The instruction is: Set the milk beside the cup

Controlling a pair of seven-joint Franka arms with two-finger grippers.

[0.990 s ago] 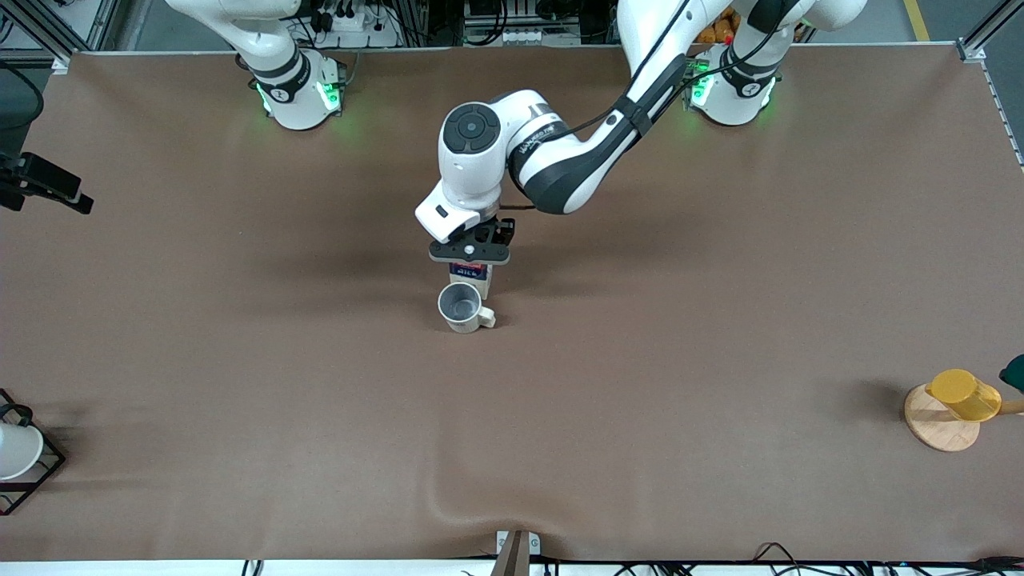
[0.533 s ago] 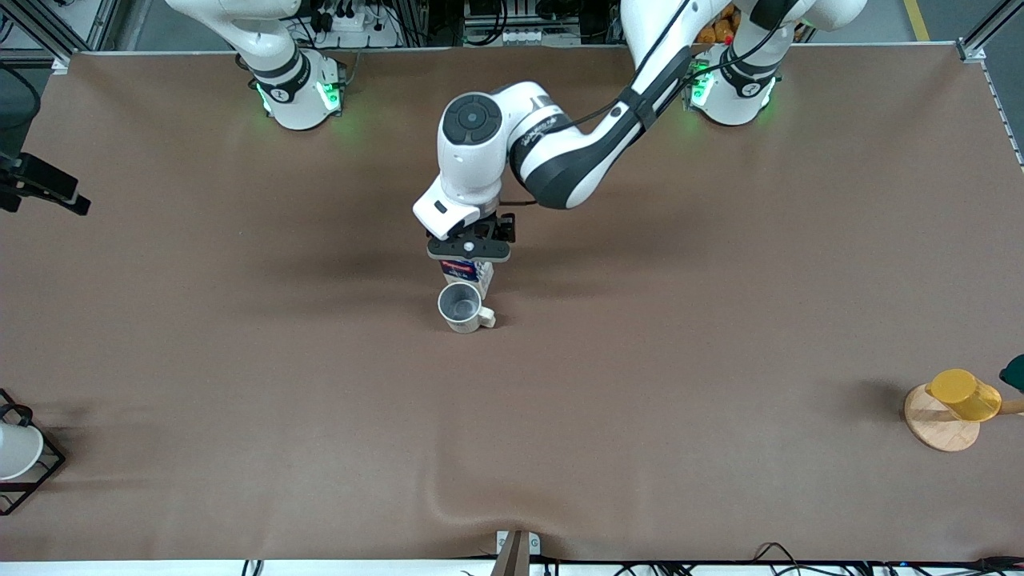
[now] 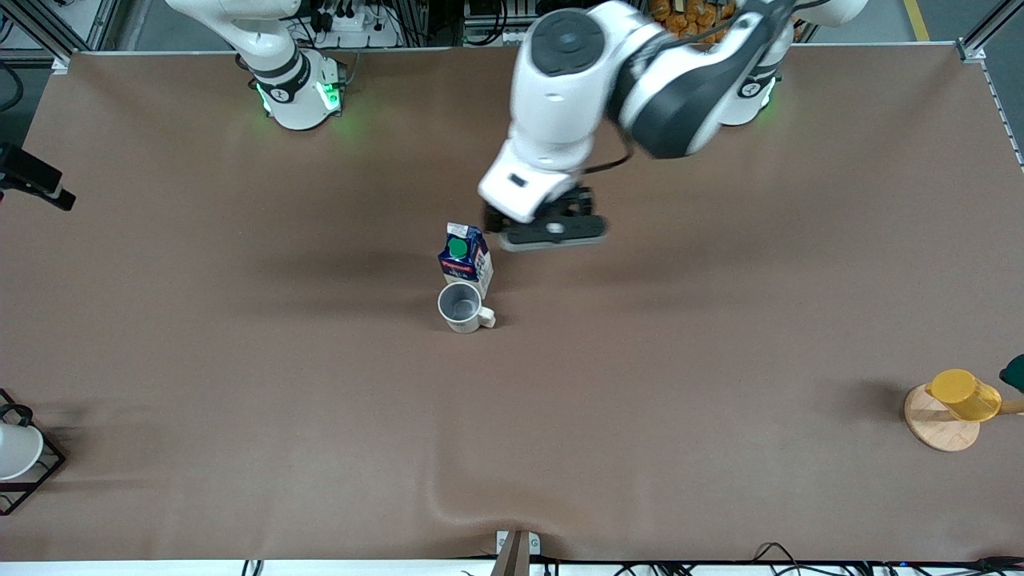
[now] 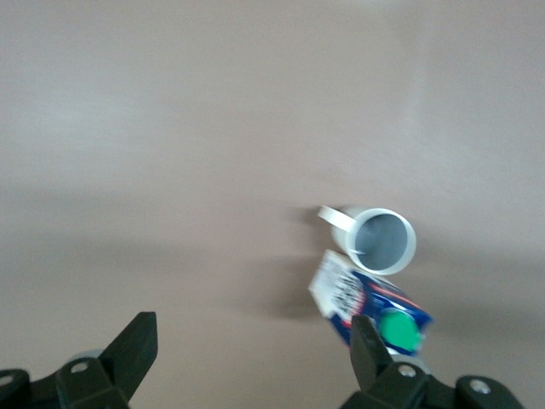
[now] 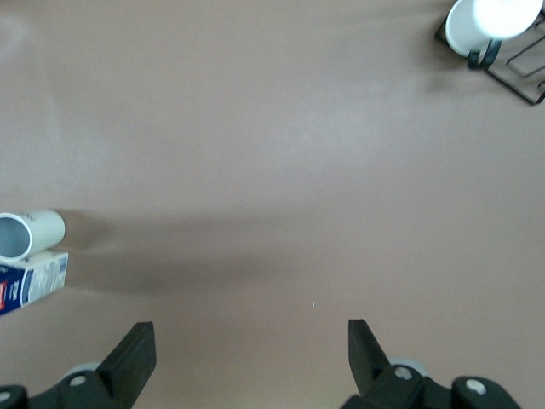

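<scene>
The left tool [image 3: 552, 232] hangs empty with its fingers [image 4: 136, 345] spread wide, up over bare surface [image 3: 720, 320]. The milk [image 3: 465, 254] stands upright on its own just beside and below it, toward the right arm's end. Judging by that, the carton has been let go so it can stand unaided. The cup [image 3: 461, 307] sits touching or almost touching the milk, nearer the front camera, so the placement looks done. The right tool [image 5: 247, 358], also open and empty, waits high over the surface.
</scene>
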